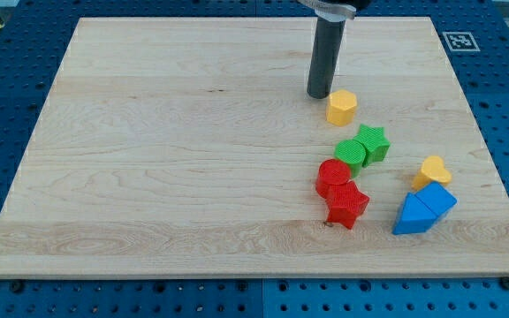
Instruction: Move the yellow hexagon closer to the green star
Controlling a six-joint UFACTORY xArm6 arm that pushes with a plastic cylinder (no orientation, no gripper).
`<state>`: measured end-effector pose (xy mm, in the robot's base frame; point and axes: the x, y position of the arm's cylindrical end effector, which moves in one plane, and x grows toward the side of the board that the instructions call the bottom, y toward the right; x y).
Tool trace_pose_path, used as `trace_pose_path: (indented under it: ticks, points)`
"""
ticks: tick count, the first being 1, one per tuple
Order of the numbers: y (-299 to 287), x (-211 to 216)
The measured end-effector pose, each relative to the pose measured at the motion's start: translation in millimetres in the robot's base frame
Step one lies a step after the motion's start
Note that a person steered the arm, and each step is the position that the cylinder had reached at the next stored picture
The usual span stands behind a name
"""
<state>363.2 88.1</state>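
The yellow hexagon [341, 107] lies on the wooden board right of centre, near the view's top. The green star [372, 142] lies a short way below and to the right of it, with a small gap between them. My tip [318, 94] rests on the board just to the upper left of the yellow hexagon, very close to it; I cannot tell whether they touch. The dark rod rises from the tip out of the view's top.
A green round block [351, 155] touches the green star's left side. Below it lie a red round block [332, 177] and a red star [347, 204]. At the right lie a yellow heart [432, 170] and two blue blocks [423, 210]. The board's right edge [480, 132] is near.
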Motion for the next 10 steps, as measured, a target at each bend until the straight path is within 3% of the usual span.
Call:
trace_pose_path:
  ticks: [3,7,10]
  points:
    - [-24.7,18.7]
    - [50.9,24.5]
    - [40.9,24.6]
